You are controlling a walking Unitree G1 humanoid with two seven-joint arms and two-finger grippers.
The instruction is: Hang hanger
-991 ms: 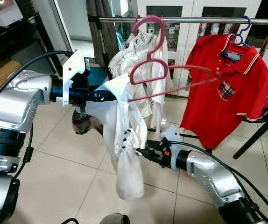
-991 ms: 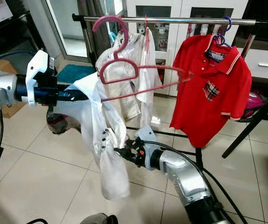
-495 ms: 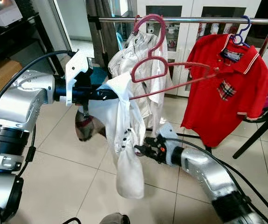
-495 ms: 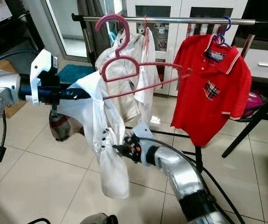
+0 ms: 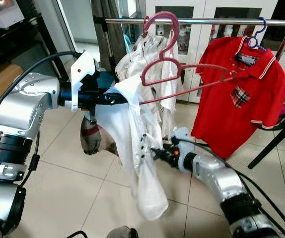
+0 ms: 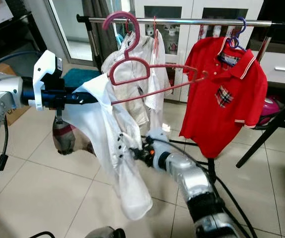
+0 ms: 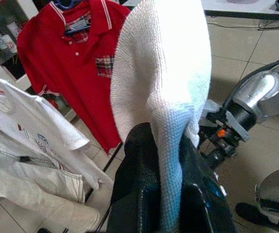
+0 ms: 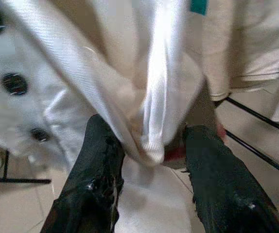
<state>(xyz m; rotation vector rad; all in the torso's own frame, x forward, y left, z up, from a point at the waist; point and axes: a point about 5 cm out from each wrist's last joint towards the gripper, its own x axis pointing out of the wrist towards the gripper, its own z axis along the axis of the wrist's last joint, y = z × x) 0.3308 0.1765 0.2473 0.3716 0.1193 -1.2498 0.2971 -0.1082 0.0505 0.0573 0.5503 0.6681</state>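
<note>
The pink hanger (image 5: pixel 175 74) sits just below the rail (image 5: pixel 197 21), hook at rail height, white shirt (image 5: pixel 137 148) drooping off one end. Left gripper (image 7: pixel 166 170) is clamped on the shirt's shoulder. Right gripper (image 8: pixel 149 160) is spread around the shirt's edge by the buttons. I'd lift the hook clear over the rail, then lower.

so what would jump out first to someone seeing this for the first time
Probably the white shirt drooping off a dark red hanger in mid-air before the clothes rail. The left gripper is clamped on its fabric, and the right gripper sits open around its edge beside the buttons. Next, the bright red polo hanging on the rail's right side.
</note>
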